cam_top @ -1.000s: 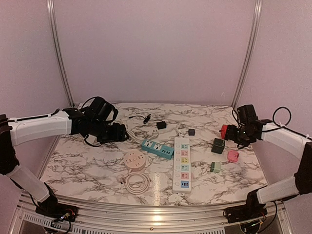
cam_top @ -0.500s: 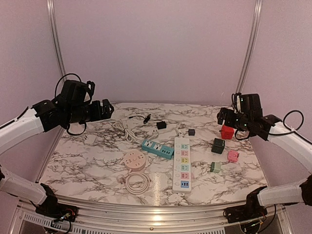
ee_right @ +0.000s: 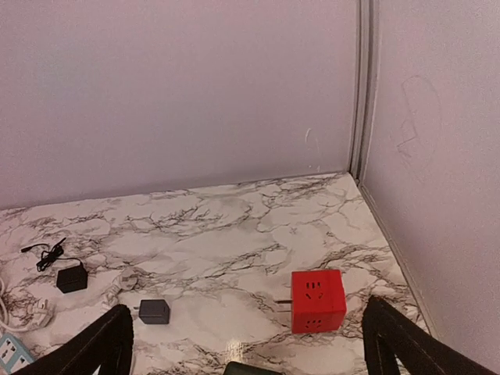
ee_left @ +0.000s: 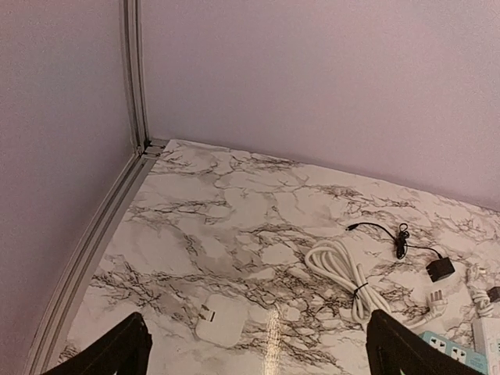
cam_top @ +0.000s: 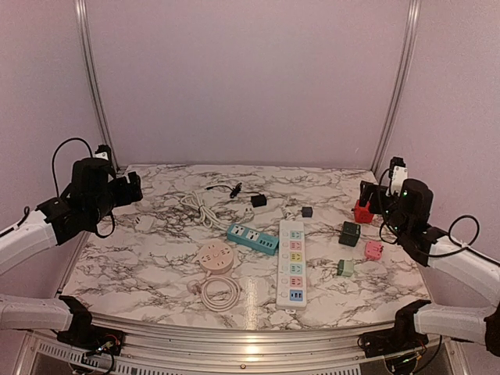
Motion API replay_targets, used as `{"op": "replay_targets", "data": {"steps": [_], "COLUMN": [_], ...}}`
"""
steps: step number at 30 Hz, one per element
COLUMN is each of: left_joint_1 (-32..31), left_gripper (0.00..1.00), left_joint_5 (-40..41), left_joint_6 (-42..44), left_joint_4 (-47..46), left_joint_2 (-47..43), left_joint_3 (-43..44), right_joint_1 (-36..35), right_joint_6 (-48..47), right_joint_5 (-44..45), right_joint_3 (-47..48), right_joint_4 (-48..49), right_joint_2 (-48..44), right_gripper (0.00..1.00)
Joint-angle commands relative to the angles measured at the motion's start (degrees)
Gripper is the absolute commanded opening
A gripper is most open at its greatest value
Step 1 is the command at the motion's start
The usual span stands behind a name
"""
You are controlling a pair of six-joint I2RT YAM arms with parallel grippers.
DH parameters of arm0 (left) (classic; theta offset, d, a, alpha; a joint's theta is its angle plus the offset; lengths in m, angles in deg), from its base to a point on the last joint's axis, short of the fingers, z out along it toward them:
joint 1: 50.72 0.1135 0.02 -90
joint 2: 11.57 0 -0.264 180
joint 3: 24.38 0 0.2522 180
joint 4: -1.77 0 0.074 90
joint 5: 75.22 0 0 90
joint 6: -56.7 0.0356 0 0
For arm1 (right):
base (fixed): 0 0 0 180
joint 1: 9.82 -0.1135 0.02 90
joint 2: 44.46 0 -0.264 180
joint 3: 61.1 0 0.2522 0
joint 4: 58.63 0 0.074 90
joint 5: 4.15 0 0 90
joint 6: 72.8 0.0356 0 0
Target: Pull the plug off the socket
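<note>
**Both arms raised at the sides, pincers open and empty**

The left arm bends in from the left edge, its pincer spread wide and holding nothing above the marble-patterned worktop. The right pincer gapes the same way near the far right corner. One white square plug lies loose near the left edge, well apart from the one red cube socket near the right pincer. There are four cube sockets in all, two power strips and one round peach socket.
</note>
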Motion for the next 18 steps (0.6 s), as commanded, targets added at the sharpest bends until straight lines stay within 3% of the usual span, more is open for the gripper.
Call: {"op": "replay_targets", "data": {"steps": [1, 7, 13, 18], "left_joint_1": [3.12, 10.73, 17.40, 23.81], "left_gripper": [0.99, 0.99, 0.99, 0.99], "left_joint_5": [4.48, 2.95, -1.68, -4.75], "left_joint_6": [8.09, 9.44, 9.59, 9.49], "left_joint_4": [-14.78, -20.40, -27.10, -33.53], "left_joint_2": [-4.64, -6.03, -3.27, 1.06], "left_joint_3": [-10.54, -19.58, -24.48, -27.30], "right_joint_1": [7.20, 14.72, 15.22, 15.17], "right_joint_6": [-4.30, -5.65, -9.46, -11.46], "right_joint_5": [0.28, -0.49, -0.58, -3.14], "right_joint_3": [-4.25, -12.63, -21.99, -24.91], "right_joint_4": [15.27, 29.05, 54.90, 70.77], "right_joint_2": [0.80, 5.61, 16.46, 28.40], "right_gripper": [0.99, 0.99, 0.99, 0.99]}}
